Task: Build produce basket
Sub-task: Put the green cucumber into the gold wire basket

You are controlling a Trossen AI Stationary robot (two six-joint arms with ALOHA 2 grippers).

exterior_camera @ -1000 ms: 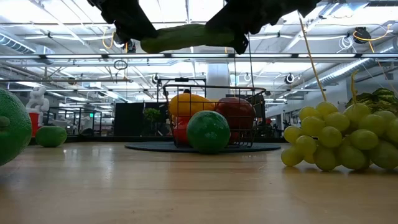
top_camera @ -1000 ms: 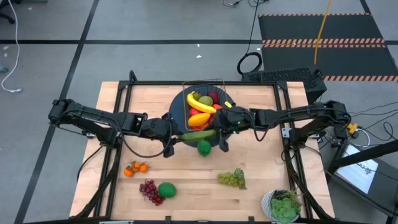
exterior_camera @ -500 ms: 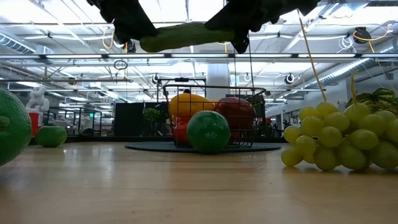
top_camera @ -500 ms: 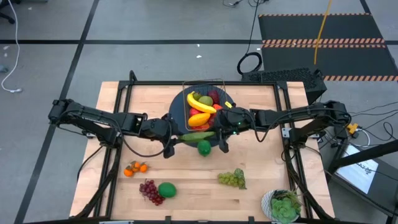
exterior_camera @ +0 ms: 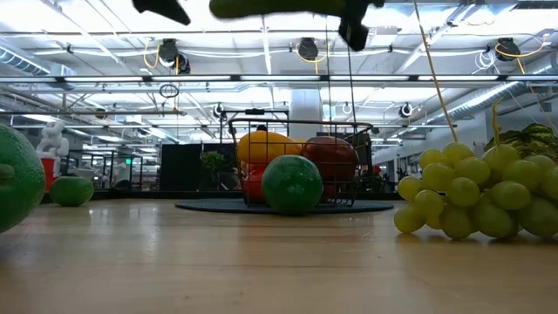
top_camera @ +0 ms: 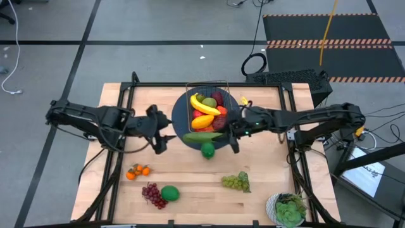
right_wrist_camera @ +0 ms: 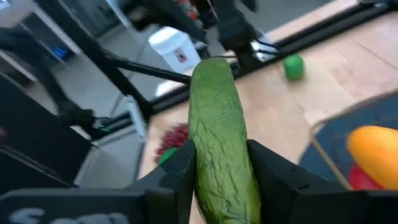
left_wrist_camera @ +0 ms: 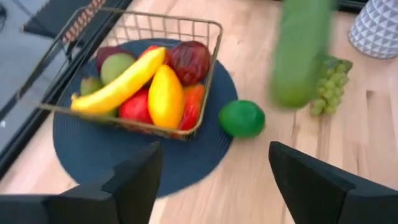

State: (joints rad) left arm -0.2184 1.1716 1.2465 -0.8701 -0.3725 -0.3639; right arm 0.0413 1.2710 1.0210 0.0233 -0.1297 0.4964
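Your right gripper (right_wrist_camera: 217, 180) has its fingers clamped on one end of the cucumber (top_camera: 202, 136), and that end grip is the main risk: nearly the whole length hangs out unsupported, so a quick swing or a brush against the wire rim could let it pivot or slip free. The cucumber is held in the air just beside the basket (top_camera: 223, 84), over the near edge of the round mat (top_camera: 179, 121) the basket stands on, with its long axis roughly level and running along the basket's near side, the free end pointing toward your left arm. The basket is already piled with a banana (top_camera: 204, 103), a mango (top_camera: 202, 120) and red fruit, so there is little flat room; laid crosswise on that heap, the cucumber would probably rock or roll off over the rim. A lime (top_camera: 207, 151) lies on the table just beyond the mat from the basket, below the cucumber, and could be knocked away if the cucumber drops. Your left gripper (top_camera: 158, 132) is spread wide and empty, well off to the side of the basket away from the right arm.
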